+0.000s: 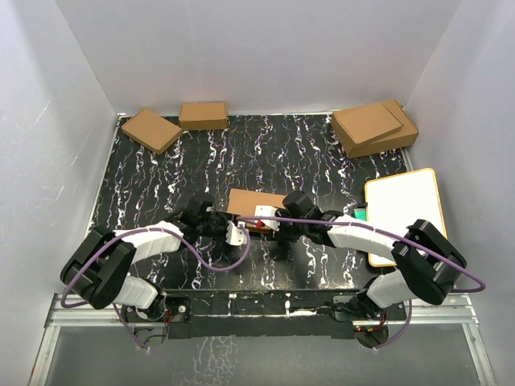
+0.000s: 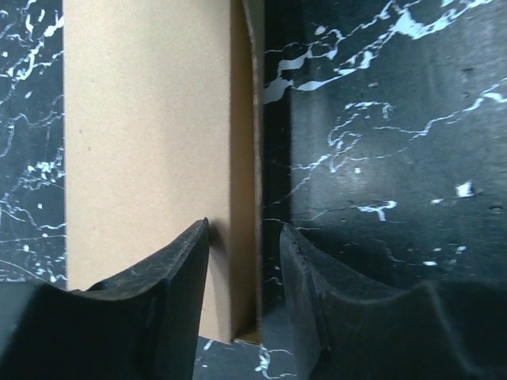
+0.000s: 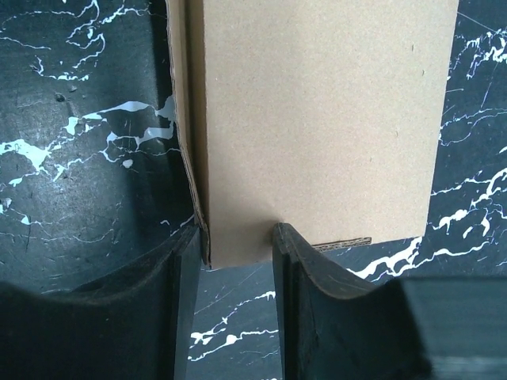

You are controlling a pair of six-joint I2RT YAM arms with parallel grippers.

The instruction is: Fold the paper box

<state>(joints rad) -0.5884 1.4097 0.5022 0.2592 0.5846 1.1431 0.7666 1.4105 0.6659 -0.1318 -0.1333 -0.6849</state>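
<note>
The paper box [image 1: 251, 201] lies flat at the middle of the marbled table as a thin brown rectangle, between my two grippers. My left gripper [image 1: 223, 226] is at its near left end. In the left wrist view the box [image 2: 146, 158] fills the left half, and the left gripper [image 2: 244, 231] stands open astride its raised side wall [image 2: 245, 158]. My right gripper [image 1: 278, 223] is at the near right end. In the right wrist view that gripper [image 3: 238, 229] is open, with the near left corner of the box [image 3: 317, 119] between its tips and the side flap [image 3: 181, 119] by the left finger.
Two small closed brown boxes [image 1: 151, 129] [image 1: 203, 115] sit at the back left. Two larger stacked brown boxes [image 1: 374, 127] are at the back right. A white board with an orange rim [image 1: 402, 211] lies at the right, a green item [image 1: 360, 214] at its left edge.
</note>
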